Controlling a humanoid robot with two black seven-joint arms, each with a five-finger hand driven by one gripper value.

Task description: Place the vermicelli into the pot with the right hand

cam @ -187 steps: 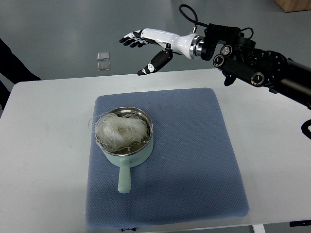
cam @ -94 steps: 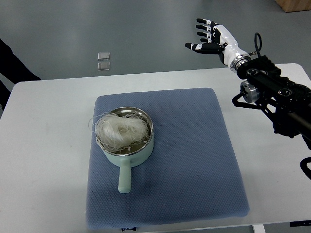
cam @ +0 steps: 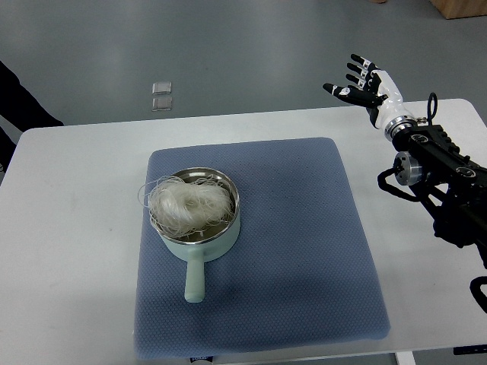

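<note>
your right hand [cam: 364,86] hangs empty with fingers spread past the table's [cam: 68,228] far edge, well clear of the vermicelli [cam: 189,204] in the pot [cam: 199,228] on the blue mat [cam: 304,251].

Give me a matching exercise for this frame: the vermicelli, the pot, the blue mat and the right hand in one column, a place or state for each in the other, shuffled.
Things:
1. vermicelli
2. pot
3. blue mat
4. right hand

Places or states:
A. lies flat on the white table
B. raised beyond the table's far right corner, fingers spread, holding nothing
C. heaped inside the pot, a few strands over the rim
D. stands on the mat, handle pointing toward the near edge

Pairs: 1-C, 2-D, 3-A, 4-B
</note>
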